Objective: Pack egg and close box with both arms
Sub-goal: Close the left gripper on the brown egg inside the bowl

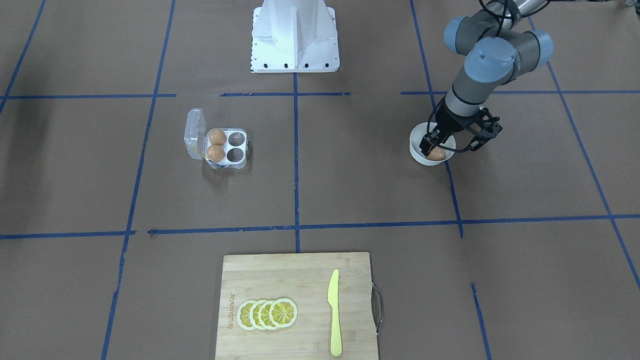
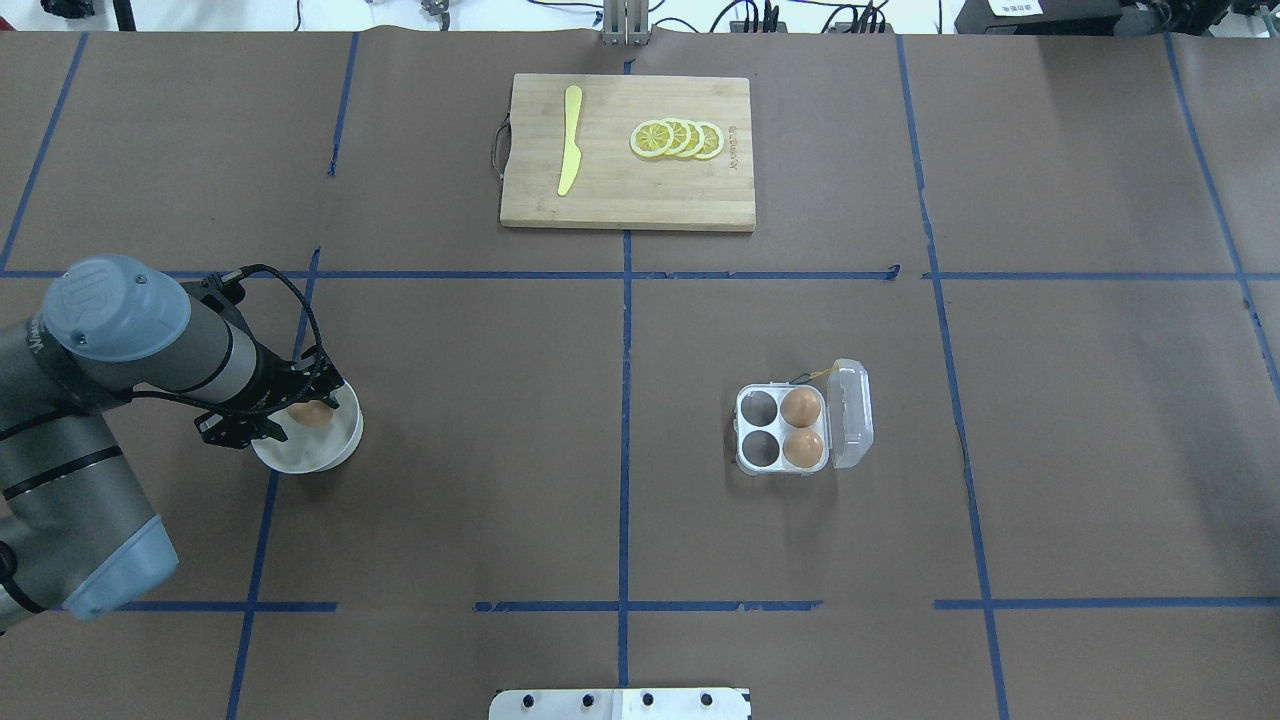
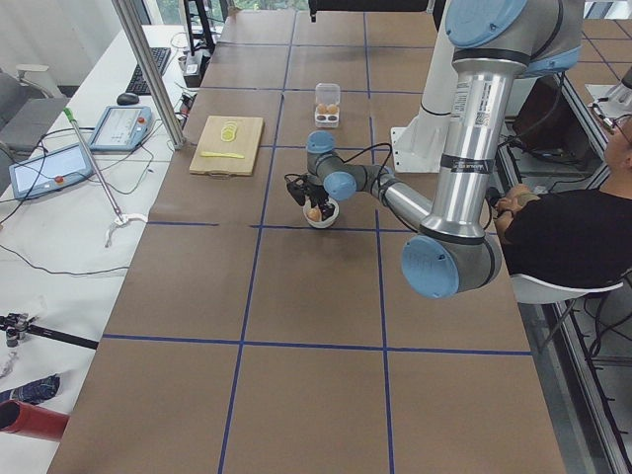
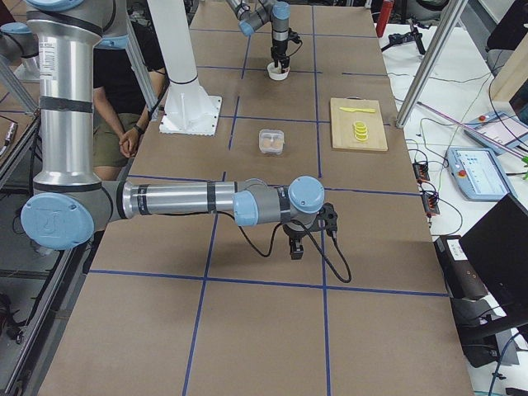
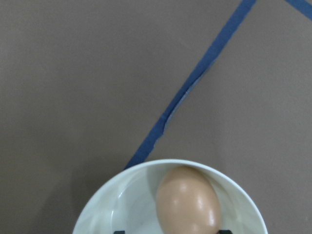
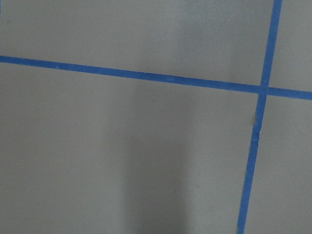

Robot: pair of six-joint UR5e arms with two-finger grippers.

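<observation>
The egg (image 1: 437, 154) lies in a round white bowl (image 1: 416, 150) on my left side; it also shows in the overhead view (image 2: 312, 414) and the left wrist view (image 5: 187, 202). My left gripper (image 1: 433, 149) is lowered into the bowl, its jaws open and straddling the egg. The box (image 1: 226, 148) stands open near the table's middle, its lid (image 1: 194, 133) folded back. It holds two brown eggs (image 2: 802, 428) in the cells by the lid; the other two cells are empty. My right gripper (image 4: 295, 246) shows only in the exterior right view, over bare table; it is open.
A bamboo cutting board (image 1: 300, 280) on the operators' side carries lemon slices (image 1: 267, 314) and a yellow knife (image 1: 334, 312). The white robot base (image 1: 295, 37) stands at the table's robot side. A seated person (image 3: 563, 232) is beside the table.
</observation>
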